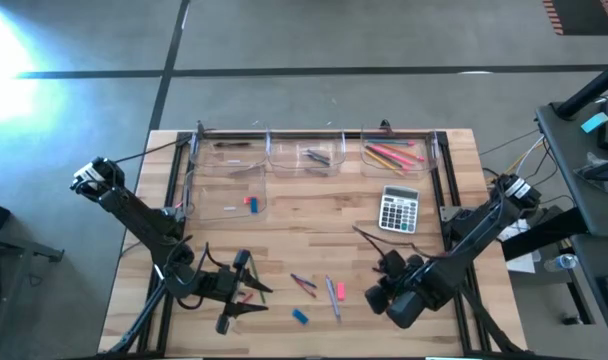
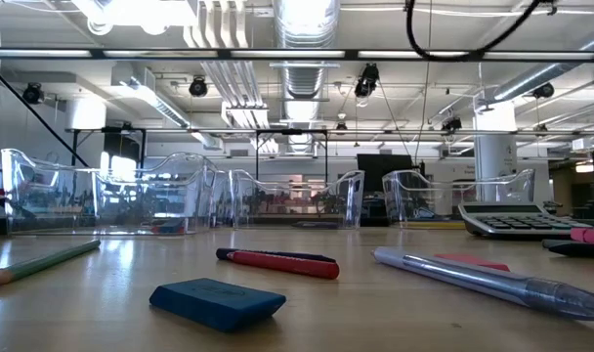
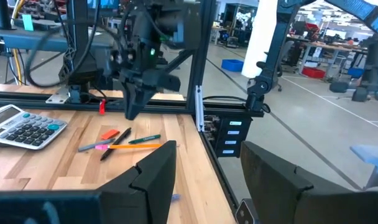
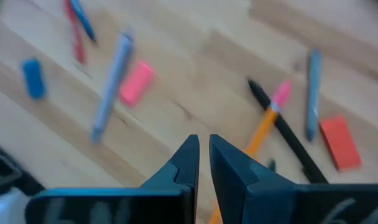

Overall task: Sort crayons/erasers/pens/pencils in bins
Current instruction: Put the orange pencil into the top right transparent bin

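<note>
Closest to me the blue eraser lies loose on the table's front edge, pens beside it. Right gripper hovers over that clutter, fingers nearly together and empty; it should spread wider, then drop square over 1 piece. Left gripper waits open nearby. The bins line the far edge.

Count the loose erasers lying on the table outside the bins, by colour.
Blue eraser: 1
Pink eraser: 1
Red eraser: 1
Total: 3
</note>
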{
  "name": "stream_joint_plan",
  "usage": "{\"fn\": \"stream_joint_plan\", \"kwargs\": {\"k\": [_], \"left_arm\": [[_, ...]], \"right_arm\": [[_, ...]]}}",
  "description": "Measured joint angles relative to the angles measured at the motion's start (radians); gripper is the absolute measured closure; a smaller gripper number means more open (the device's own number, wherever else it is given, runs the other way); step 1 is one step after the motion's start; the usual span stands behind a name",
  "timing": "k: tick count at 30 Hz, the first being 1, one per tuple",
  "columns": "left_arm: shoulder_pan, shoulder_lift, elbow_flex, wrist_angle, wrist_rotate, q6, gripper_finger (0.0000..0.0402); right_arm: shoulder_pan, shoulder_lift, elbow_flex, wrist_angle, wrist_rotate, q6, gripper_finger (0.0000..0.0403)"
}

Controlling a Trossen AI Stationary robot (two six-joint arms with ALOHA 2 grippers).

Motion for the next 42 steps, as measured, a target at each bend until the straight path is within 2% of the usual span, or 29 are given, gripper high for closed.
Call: {"fn": "stream_joint_plan", "kwargs": {"k": [5, 8, 13, 42], "left_arm": [[-0.002, 0.000, 0.000, 0.000, 0.000, 0.001, 0.0235], [-0.002, 0.000, 0.000, 0.000, 0.000, 0.000, 0.0235], [-0.002, 0.000, 0.000, 0.000, 0.000, -0.001, 0.0235], [-0.004, 0.000, 0.000, 0.000, 0.000, 0.000, 0.0235]], "right_arm": [[0.020, 0.028, -0.059, 0.022, -0.051, 0.059, 0.0371], [0.019, 0.040, -0.099, 0.056, -0.101, 0.060, 0.0371], [0.019, 0.043, -0.145, 0.116, -0.127, 0.060, 0.0371], [0.010, 0.042, -0.126, 0.120, -0.129, -0.011, 0.0369]]}}
